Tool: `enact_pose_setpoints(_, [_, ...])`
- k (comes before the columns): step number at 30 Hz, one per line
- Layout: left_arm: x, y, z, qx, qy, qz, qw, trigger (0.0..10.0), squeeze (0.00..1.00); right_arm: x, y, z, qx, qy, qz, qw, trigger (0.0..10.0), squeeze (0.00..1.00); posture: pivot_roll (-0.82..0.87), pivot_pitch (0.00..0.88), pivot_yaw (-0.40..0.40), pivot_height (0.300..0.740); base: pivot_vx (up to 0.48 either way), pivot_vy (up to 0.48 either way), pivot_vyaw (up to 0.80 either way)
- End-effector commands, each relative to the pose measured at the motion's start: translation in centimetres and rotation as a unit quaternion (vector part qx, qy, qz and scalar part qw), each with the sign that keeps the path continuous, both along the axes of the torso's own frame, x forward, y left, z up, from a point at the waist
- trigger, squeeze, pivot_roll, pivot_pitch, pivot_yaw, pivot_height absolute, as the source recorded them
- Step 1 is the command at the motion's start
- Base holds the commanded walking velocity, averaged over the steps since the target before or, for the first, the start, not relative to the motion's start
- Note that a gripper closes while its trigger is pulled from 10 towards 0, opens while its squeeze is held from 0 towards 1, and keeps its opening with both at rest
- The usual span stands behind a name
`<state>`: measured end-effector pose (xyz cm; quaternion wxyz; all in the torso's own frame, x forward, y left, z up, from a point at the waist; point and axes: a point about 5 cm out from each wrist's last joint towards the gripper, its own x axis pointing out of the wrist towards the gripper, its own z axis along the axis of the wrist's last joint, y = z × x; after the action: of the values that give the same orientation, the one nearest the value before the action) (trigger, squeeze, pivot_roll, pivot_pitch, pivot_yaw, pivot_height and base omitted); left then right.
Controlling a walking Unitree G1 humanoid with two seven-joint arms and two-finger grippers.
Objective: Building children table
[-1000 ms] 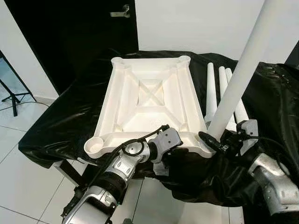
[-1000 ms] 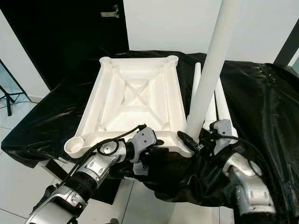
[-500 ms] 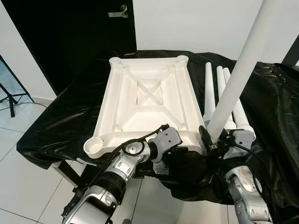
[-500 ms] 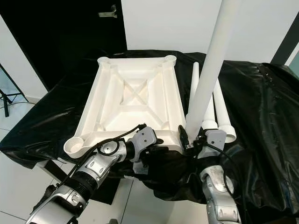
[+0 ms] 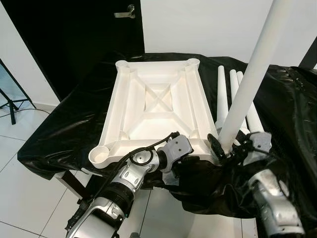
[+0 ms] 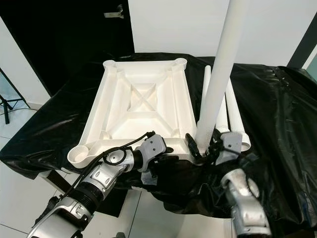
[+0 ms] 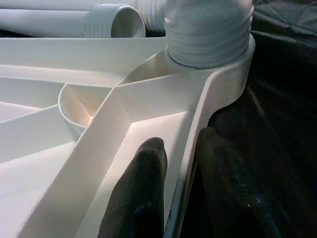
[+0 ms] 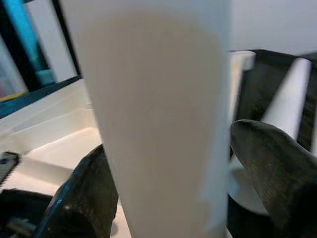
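Observation:
The white table top (image 5: 153, 106) lies upside down on a black-covered surface. My left gripper (image 7: 181, 191) is shut on its near rim, one finger inside and one outside. A white leg (image 5: 247, 84) stands nearly upright, its threaded end (image 7: 208, 29) seated in the near right corner socket. My right gripper (image 5: 229, 148) is shut on the leg just above the socket, with fingers (image 8: 84, 198) on both sides of it. Three spare legs (image 5: 223, 94) lie side by side to the right of the table top.
The black sheet (image 5: 64, 124) drapes over the work surface's edges. A dark door with a handle (image 5: 126, 12) stands behind on the left, with a white wall beside it. A tripod foot (image 5: 12, 104) rests on the tiled floor at the left.
The standing leg has tipped slightly more upright in its socket. My right forearm has swung out to the right while its gripper stays on the leg. The left gripper has not moved.

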<state>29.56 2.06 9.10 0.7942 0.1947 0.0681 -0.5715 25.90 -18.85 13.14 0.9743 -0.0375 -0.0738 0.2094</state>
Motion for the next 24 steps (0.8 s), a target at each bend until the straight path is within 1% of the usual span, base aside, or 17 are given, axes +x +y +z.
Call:
enact_pose_setpoints(1, [-1.1,0.6,-2.8,0.046,0.05,0.004,0.998,10.0,0.0,0.0,0.2,-0.3,-0.001,0.022,0.043,0.999,10.0,0.0,0.18,0.0,-0.011,0.74,0.0,0.0,0.0])
enact_pose_setpoints(2, [-1.1,0.6,-2.8,0.046,0.05,0.004,0.998,10.0,0.0,0.0,0.2,-0.3,-0.001,0.022,0.043,0.999,10.0,0.0,0.18,0.0,-0.011,0.74,0.0,0.0,0.0])
enact_pose_setpoints(3, [-1.1,0.6,-2.9,0.045,0.05,0.004,0.998,10.0,0.0,0.1,0.1,0.0,-0.006,0.029,0.074,0.997,10.0,0.0,0.18,0.0,-0.011,0.74,0.0,0.0,0.0])
enact_pose_setpoints(4, [-1.1,0.6,-2.9,0.045,0.05,0.004,0.998,10.0,0.0,0.1,0.0,0.2,-0.016,0.041,0.106,0.993,7.1,0.0,0.18,0.0,-0.011,0.74,0.0,0.0,0.0])
enact_pose_setpoints(5, [-1.1,0.6,-2.9,0.045,0.05,0.004,0.998,10.0,0.0,0.1,0.0,0.2,-0.016,0.041,0.106,0.993,7.1,0.0,0.18,0.0,-0.011,0.74,0.0,0.0,0.0])
enact_pose_setpoints(6, [-1.0,0.6,-2.8,0.046,0.05,0.005,0.998,10.0,0.0,0.1,-0.2,0.1,-0.03,0.059,0.139,0.988,0.0,0.0,0.18,0.0,-0.013,0.74,0.0,0.0,0.0])
enact_pose_setpoints(7, [-1.0,0.6,-2.8,0.046,0.05,0.005,0.998,10.0,0.0,0.1,-0.2,0.1,-0.03,0.059,0.139,0.988,0.0,0.0,0.18,0.0,-0.013,0.74,0.0,0.0,0.0])
enact_pose_setpoints(8, [-1.0,0.6,-2.8,0.045,0.049,0.005,0.998,10.0,0.0,-0.1,-0.2,0.1,-0.028,0.082,0.169,0.982,0.0,0.0,0.19,0.0,-0.014,0.74,0.0,0.0,0.0])
enact_pose_setpoints(9, [-1.0,0.6,-2.8,0.045,0.049,0.005,0.998,10.0,0.0,-0.1,-0.2,0.1,-0.028,0.082,0.169,0.982,0.0,0.0,0.19,0.0,-0.014,0.74,0.0,0.0,0.0])
enact_pose_setpoints(12, [-0.9,0.6,-2.8,0.044,0.048,0.007,0.998,10.0,0.0,-0.2,-0.3,0.1,-0.015,0.115,0.204,0.972,0.0,0.0,0.19,0.0,-0.016,0.74,0.0,0.0,0.0])
enact_pose_setpoints(18, [-1.0,0.6,-2.8,0.044,0.049,0.008,0.998,10.0,0.0,-0.1,-0.3,-0.3,-0.008,0.124,0.196,0.973,0.0,0.0,0.19,0.0,-0.017,0.74,0.0,0.0,0.0])
enact_pose_setpoints(19, [-1.0,0.7,-2.9,0.044,0.05,0.008,0.998,10.0,0.0,-0.3,0.2,-0.8,0.007,0.128,0.184,0.974,0.0,0.0,0.19,0.0,-0.017,0.74,0.0,0.0,0.0])
enact_pose_setpoints(20, [-1.0,0.7,-2.9,0.044,0.05,0.008,0.998,10.0,0.0,-0.3,0.2,-0.8,0.007,0.128,0.184,0.974,0.0,0.0,0.19,0.0,-0.017,0.74,0.0,0.0,0.0])
enact_pose_setpoints(21, [-1.1,0.7,-2.9,0.044,0.051,0.008,0.998,10.0,0.0,-0.5,0.8,-1.2,0.019,0.131,0.172,0.976,0.0,0.0,0.19,0.0,-0.017,0.74,0.0,0.0,0.0])
enact_pose_setpoints(22, [-1.1,0.7,-2.9,0.044,0.051,0.008,0.998,10.0,0.0,-0.5,0.8,-1.2,0.019,0.131,0.172,0.976,0.0,0.0,0.19,0.0,-0.017,0.74,0.0,0.0,0.0])
enact_pose_setpoints(23, [-1.1,0.7,-2.9,0.044,0.051,0.008,0.998,10.0,0.0,-0.4,1.5,-1.7,0.027,0.104,0.105,0.989,0.0,0.0,0.19,0.0,-0.021,0.74,0.0,0.0,0.0])
enact_pose_setpoints(24, [-1.1,0.7,-2.9,0.044,0.051,0.009,0.998,10.0,0.0,-0.3,1.8,-1.8,0.038,0.08,0.033,0.996,0.0,0.0,0.2,0.0,-0.022,0.74,0.0,0.0,0.0])
